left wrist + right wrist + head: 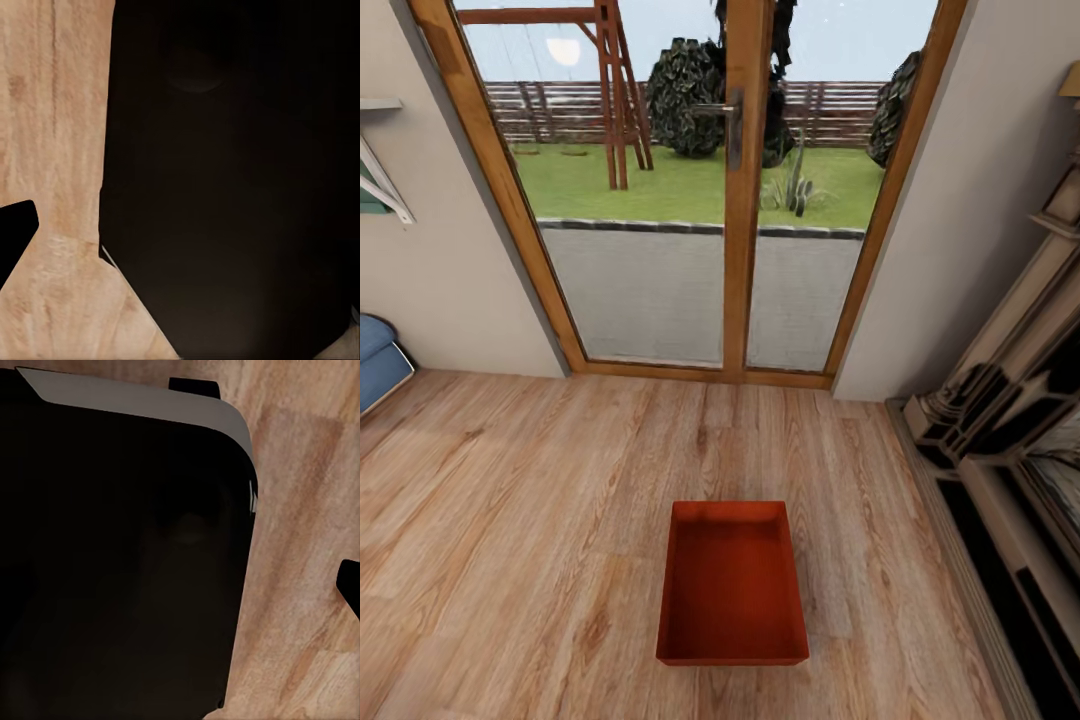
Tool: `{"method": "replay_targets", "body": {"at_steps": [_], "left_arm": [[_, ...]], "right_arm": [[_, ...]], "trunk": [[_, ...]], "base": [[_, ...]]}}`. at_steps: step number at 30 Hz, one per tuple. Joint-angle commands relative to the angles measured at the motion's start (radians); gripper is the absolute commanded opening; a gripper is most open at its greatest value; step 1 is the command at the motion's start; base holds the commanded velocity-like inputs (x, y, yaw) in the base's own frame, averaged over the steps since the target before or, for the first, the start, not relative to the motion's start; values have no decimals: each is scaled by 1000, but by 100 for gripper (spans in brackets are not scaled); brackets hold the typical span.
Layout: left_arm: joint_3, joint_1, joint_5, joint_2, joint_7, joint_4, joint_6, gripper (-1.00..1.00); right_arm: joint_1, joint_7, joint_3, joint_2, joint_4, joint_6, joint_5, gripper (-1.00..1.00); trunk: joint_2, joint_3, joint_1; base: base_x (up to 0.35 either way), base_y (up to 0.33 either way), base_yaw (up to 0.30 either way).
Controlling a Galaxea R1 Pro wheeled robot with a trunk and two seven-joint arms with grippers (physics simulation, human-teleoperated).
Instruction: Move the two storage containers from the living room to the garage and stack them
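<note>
1. Where the head view looks down over the living room, one storage container (732, 585) sits on the light wood plank floor (510, 540), open side up, near the lower middle and well apart from the glazed wooden door (735, 190). Its orange-red walls are low, thin and slightly flared, its base flat and bare. It will likely handle as light and stiff, the smooth walls somewhat slippery; the two long rims seem the best hold, one pincer on each. A blue sofa corner (380, 360) lies at the left edge, a pale stone fireplace surround (1010, 400) at the right.
2. Left wrist view: a large dark body (225, 187), matt and featureless, sits over grained wood planks (52, 112). Whether the left pincer is spread or pressed together cannot be told.
3. Right wrist view: a dark rounded housing with a pale grey edge (142, 397) covers the same plank floor (300, 547). The right pincer's state likewise cannot be told.
</note>
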Motion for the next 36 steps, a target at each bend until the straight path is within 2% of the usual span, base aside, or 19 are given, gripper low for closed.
{"method": "replay_targets", "body": {"at_steps": [1, 24, 36], "left_arm": [[1, 0, 6, -1, 3, 0, 3, 100], [1, 0, 12, -5, 2, 2, 4, 100], [1, 0, 13, -3, 3, 2, 5, 100]], "right_arm": [[-1, -1, 8, 1, 2, -5, -9, 100], [-1, -1, 8, 0, 2, -6, -11, 100], [-1, -1, 8, -5, 2, -8, -15, 100]], "trunk": [[0, -1, 0], [0, -1, 0], [0, -1, 0]], "base": [[0, 0, 0], [0, -46, 2], [0, 0, 158]]}}
